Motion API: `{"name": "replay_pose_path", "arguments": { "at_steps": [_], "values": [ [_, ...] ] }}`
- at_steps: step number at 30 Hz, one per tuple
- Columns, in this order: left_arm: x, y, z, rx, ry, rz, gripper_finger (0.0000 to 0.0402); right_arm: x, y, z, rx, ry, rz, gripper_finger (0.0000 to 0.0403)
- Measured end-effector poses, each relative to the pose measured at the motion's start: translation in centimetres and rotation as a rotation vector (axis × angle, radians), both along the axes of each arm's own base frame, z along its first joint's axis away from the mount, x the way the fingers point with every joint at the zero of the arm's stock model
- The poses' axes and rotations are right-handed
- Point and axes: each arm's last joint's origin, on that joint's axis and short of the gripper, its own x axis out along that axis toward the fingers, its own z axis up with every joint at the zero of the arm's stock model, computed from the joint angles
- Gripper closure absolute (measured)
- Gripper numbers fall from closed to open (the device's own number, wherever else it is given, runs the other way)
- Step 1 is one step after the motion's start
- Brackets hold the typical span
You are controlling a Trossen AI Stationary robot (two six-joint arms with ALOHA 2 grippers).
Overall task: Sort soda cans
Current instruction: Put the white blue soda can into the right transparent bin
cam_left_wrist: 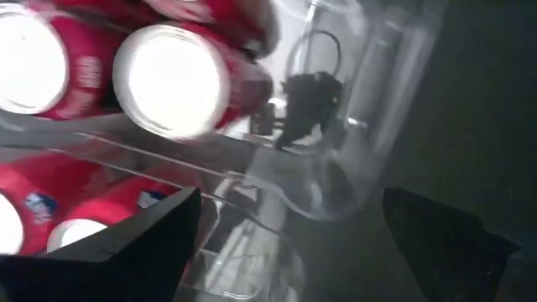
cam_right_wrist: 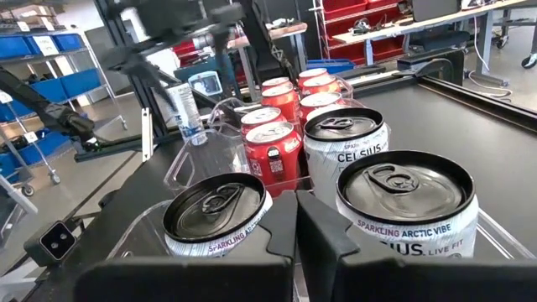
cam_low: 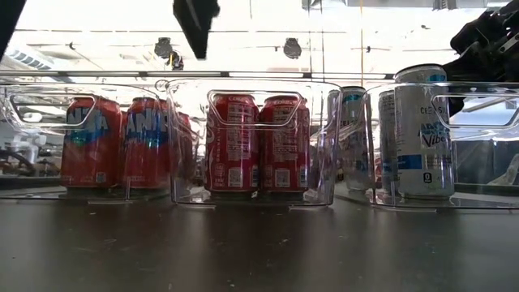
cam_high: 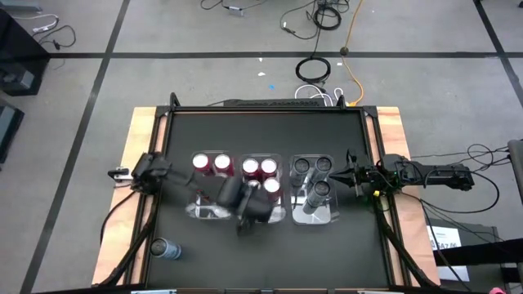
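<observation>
Midway through sorting, the left gripper (cam_high: 263, 214) hangs above the near end of the middle bin (cam_high: 282, 163), fingers spread wide and empty; red cans (cam_high: 259, 168) stand just beyond it. A loose can (cam_high: 166, 249) stands well off to its left on the black table (cam_high: 343, 245), probably the next pick. The right gripper (cam_high: 350, 170) waits beside the silver cans (cam_high: 312, 166), fingers pressed together, holding nothing. Cables (cam_high: 315, 69) trail across the grey floor beyond.
</observation>
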Motion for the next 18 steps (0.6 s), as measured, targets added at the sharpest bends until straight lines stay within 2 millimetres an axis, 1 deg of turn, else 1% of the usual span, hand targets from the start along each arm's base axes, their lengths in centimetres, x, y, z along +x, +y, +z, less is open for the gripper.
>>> {"name": "replay_pose_path", "arguments": {
  "at_steps": [4, 7, 10, 14, 16, 18],
  "values": [
    [-2.2, -4.5, 0.7, 0.076, -0.051, -0.088, 0.0022, 0.0, 0.0, 0.0, 0.0, 0.0, 0.0, 0.0399],
    [-4.8, -7.5, 1.9, 0.104, -0.1, -0.115, 0.0022, 0.0, 0.0, 0.0, 0.0, 0.0, 0.0, 0.0399],
    [-7.7, -10.0, 3.4, 0.094, -0.164, -0.121, 0.0022, 0.0, 0.0, 0.0, 0.0, 0.0, 0.0, 0.0399],
    [-12.3, -12.2, 5.4, 0.128, -0.264, -0.071, 0.0022, 0.0, 0.0, 0.0, 0.0, 0.0, 0.0, 0.0399],
    [-14.6, -12.8, 6.0, 0.123, -0.33, -0.036, 0.0022, 0.0, 0.0, 0.0, 0.0, 0.0, 0.0, 0.0399],
    [-16.7, -13.0, 6.1, 0.097, -0.358, 0.02, 0.0022, 0.0, 0.0, 0.0, 0.0, -0.001, 0.0, 0.0399]
  ]
}}
